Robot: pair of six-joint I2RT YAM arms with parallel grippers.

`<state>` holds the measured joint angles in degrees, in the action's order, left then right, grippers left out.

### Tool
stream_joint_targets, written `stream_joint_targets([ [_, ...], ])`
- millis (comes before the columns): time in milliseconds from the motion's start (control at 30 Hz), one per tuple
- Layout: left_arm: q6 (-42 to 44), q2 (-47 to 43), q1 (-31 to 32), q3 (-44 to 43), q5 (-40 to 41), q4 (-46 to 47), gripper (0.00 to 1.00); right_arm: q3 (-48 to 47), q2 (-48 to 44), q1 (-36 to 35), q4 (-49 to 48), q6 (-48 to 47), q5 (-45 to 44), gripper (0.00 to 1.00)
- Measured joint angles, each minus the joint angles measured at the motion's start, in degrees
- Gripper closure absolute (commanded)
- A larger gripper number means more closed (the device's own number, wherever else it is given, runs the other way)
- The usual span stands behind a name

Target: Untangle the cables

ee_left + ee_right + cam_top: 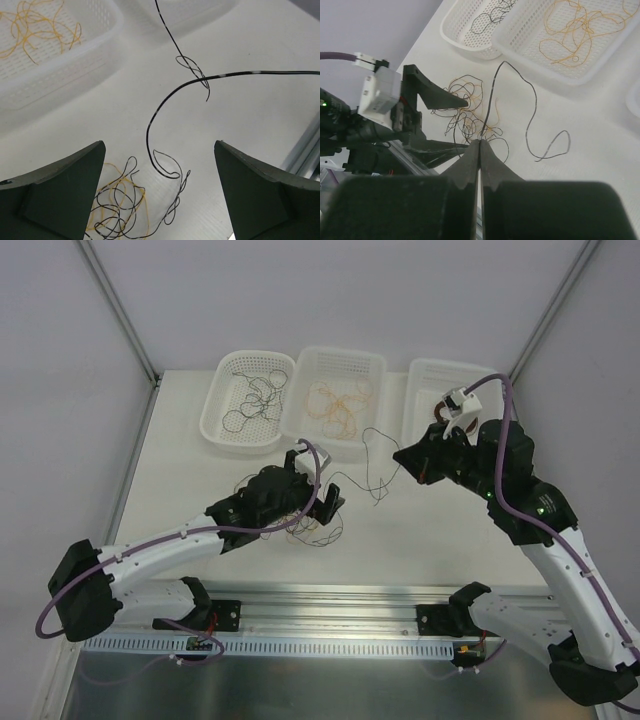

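Item: cables (pixel 313 528), tangled heap on table (pixel 190 475), just beneath L fingers (pixel 65 190) (spread wide, holding nothing). R fingers (pixel 470 165) pinched tight on one black strand (pixel 491 100); strand runs approx. left-right betw. arms. L arm nearer heap.

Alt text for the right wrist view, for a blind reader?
The right end effector, shut, pinches a thin black cable that arcs over the table. The left end effector stands open beside a tangle; baskets behind hold black wires and orange wires.
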<state>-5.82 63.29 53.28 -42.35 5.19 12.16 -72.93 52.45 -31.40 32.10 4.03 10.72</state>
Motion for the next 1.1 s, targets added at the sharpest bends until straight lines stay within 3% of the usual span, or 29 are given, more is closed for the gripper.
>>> stream_joint_targets([
  [100,1.0,3.9,0.0,-1.2,0.8,-1.0,0.15,0.1,-0.4,-0.1,0.0,0.0,0.0,0.99],
  [167,1.3,6.0,0.0,-2.3,1.0,-1.0,0.24,0.5,-0.8,-0.2,-0.1,0.2,0.0,1.0],
  [200,1.6,6.8,0.0,-3.0,1.1,-1.1,0.45,0.6,-0.9,-0.2,-0.1,0.3,0.0,0.99],
  [233,1.5,7.6,0.0,-3.8,1.2,-1.1,0.57,0.7,-1.0,-0.3,-0.1,0.4,0.0,0.99],
  [267,2.4,8.4,0.0,-4.8,1.2,-1.0,0.81,0.9,-1.0,-0.3,-0.3,0.4,0.0,1.0],
  [333,2.3,8.6,0.0,-5.8,1.0,-1.2,0.99,1.7,-1.4,-0.3,-0.5,0.5,0.0,0.99],
  [400,2.1,8.6,0.0,-7.3,1.0,-1.8,1.0,3.0,-1.9,-0.3,-0.6,0.5,-0.1,0.97],
  [433,2.1,8.6,0.0,-8.5,1.0,-2.8,1.0,3.8,-2.2,-0.4,-0.7,0.5,-0.3,0.83],
  [600,1.0,8.0,-0.1,-17.6,1.7,-10.1,1.0,10.8,-3.6,-0.4,-2.8,0.6,-1.7,0.44],
  [733,-0.7,7.8,-2.3,-27.8,2.0,-17.6,1.0,17.9,-3.7,-0.4,-4.9,0.5,-2.2,0.37],
  [933,-2.7,9.2,-11.6,-44.3,2.3,-26.8,1.0,25.8,-3.6,-2.9,-9.9,0.4,-1.9,0.35],
  [1100,-2.1,12.7,-12.4,-55.5,3.7,-31.0,1.0,28.7,-0.9,-8.6,-18.3,0.2,-1.6,0.33],
])
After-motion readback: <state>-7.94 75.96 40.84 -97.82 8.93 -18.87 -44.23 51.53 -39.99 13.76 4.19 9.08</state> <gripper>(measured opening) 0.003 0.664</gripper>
